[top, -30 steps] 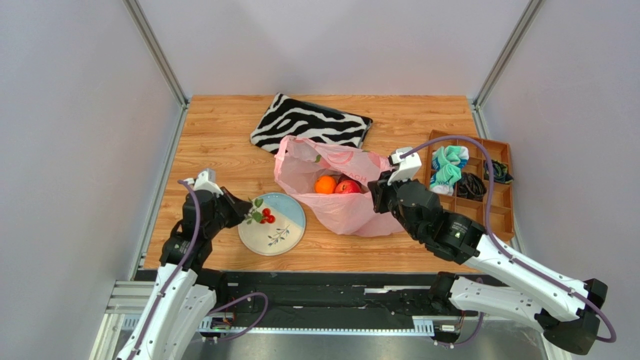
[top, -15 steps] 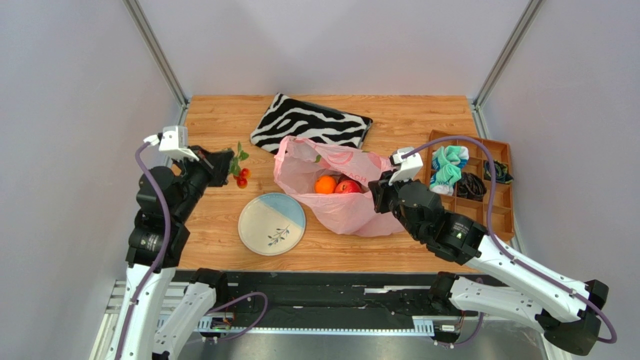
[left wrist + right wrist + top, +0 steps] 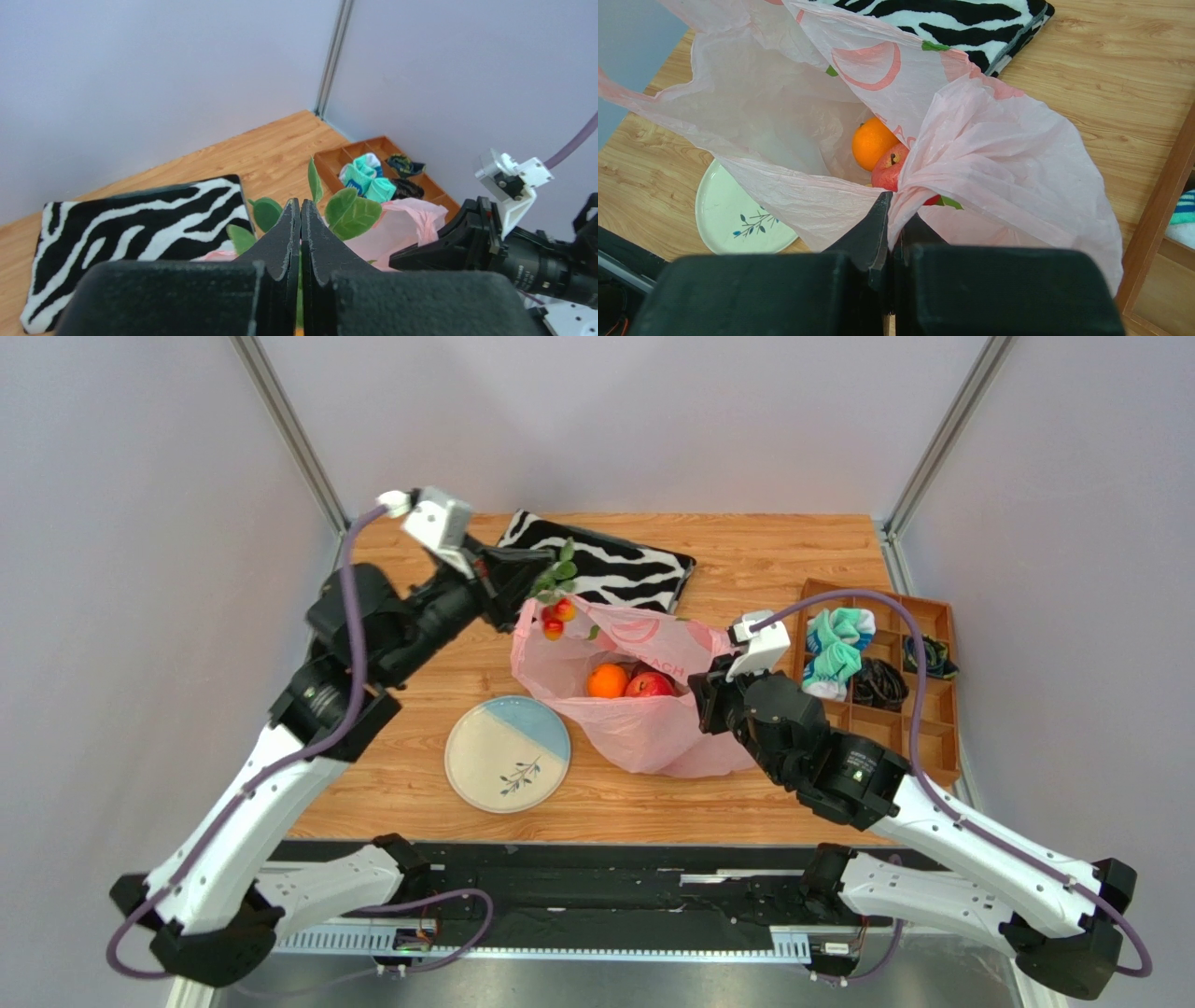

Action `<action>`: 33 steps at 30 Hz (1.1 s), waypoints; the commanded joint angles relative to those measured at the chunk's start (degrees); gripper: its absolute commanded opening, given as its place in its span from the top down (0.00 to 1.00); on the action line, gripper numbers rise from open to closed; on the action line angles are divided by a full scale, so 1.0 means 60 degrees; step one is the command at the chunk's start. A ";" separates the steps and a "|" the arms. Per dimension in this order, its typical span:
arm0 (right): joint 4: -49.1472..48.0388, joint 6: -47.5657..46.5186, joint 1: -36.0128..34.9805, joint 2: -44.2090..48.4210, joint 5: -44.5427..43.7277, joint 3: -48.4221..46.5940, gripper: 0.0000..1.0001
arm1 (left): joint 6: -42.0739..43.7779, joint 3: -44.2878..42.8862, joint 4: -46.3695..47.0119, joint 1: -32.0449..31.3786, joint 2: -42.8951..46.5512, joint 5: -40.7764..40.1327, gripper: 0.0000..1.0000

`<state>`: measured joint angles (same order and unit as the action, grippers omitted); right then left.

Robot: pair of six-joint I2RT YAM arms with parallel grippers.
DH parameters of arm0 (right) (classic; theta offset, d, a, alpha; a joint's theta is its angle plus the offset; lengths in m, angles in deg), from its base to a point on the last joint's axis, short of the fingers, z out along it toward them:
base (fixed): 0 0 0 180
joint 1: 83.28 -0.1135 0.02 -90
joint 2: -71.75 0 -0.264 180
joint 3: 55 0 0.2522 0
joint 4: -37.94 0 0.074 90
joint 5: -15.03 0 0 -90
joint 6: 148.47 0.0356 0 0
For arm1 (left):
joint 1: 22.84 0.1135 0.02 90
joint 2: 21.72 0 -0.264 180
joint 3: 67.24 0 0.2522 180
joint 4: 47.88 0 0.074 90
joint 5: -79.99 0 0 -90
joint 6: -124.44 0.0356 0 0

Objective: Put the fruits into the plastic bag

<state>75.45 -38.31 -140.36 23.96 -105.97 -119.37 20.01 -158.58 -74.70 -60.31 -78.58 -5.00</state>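
Observation:
The pink plastic bag (image 3: pixel 659 707) lies open mid-table with an orange (image 3: pixel 608 681) and a red apple (image 3: pixel 648 685) inside; both show in the right wrist view, the orange (image 3: pixel 873 142) beside the apple (image 3: pixel 892 169). My right gripper (image 3: pixel 709 693) is shut on the bag's edge (image 3: pixel 990 168) and holds it up. My left gripper (image 3: pixel 512 588) is shut on the leafy berry sprig (image 3: pixel 556 611), held in the air over the bag's far left rim. Its green leaves (image 3: pixel 351 212) stick out past my shut fingers (image 3: pixel 284 238).
A zebra-striped pouch (image 3: pixel 578 564) lies behind the bag. A round blue-and-cream plate (image 3: pixel 508 753) sits bare to the bag's left. A wooden compartment tray (image 3: pixel 877 672) with cloth items stands at the right edge.
My left gripper lifted the berry sprig off the plate, swung left and back, and now holds it over the bag's far left rim. The right arm has not moved.

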 commanded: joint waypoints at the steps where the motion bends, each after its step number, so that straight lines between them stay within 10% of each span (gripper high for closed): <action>1: 0.0012 0.0067 -0.0008 0.0216 -0.0223 -0.0369 1.00 | 0.1364 -0.0648 -0.0181 -0.1238 -0.1534 -0.1390 1.00; 14: 0.0144 0.0038 -0.0008 0.0275 -0.0443 -0.0266 1.00 | 0.0678 -0.0620 -0.0884 -0.1518 -0.3692 -0.2052 1.00; 33: 0.0071 0.0111 -0.0008 0.0348 -0.0443 -0.0120 1.00 | -0.0142 0.1533 -0.0665 -0.1503 -0.3032 -0.2316 1.00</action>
<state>76.81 -38.31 -140.36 25.34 -107.48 -119.37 21.23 -150.32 -80.66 -69.32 -99.32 -18.53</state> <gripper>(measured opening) 0.011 0.008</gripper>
